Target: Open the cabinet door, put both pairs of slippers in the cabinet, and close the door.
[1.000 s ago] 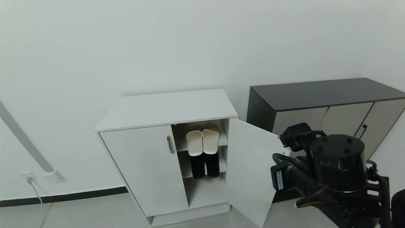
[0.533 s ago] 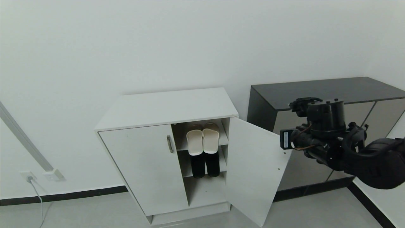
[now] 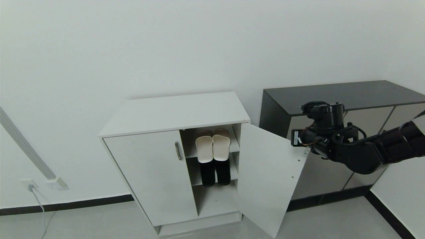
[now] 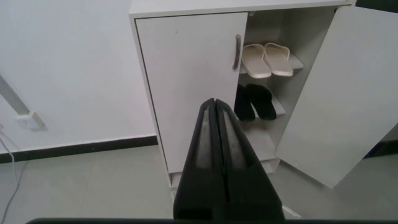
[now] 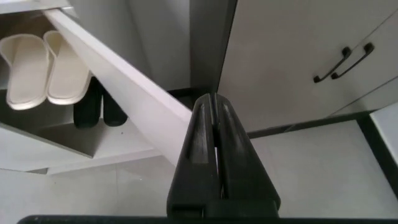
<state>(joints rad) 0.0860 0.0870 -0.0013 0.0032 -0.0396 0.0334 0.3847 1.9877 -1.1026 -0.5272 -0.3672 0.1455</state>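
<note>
The white cabinet [image 3: 172,114] has its left door shut and its right door [image 3: 265,176] swung open towards me. Inside, white slippers [image 3: 212,147] lie on the upper shelf and black slippers [image 3: 215,172] on the shelf below. My right arm [image 3: 348,151] is stretched out at the open door's upper outer corner. The right gripper [image 5: 216,102] is shut on nothing, on the outer side of the door [image 5: 124,87]. My left gripper [image 4: 214,106] is shut and empty, some way in front of the shut left door [image 4: 186,81].
A black-topped sideboard [image 3: 342,96] with grey doors stands right of the cabinet, close behind the open door. Its dark handles [image 5: 345,62] are near my right gripper. A wall socket with a cable [image 3: 30,186] sits low at the left. Bare floor lies before the cabinet.
My right arm has moved level and stretched towards the open door's top outer corner. The slippers and the door stand as before.
</note>
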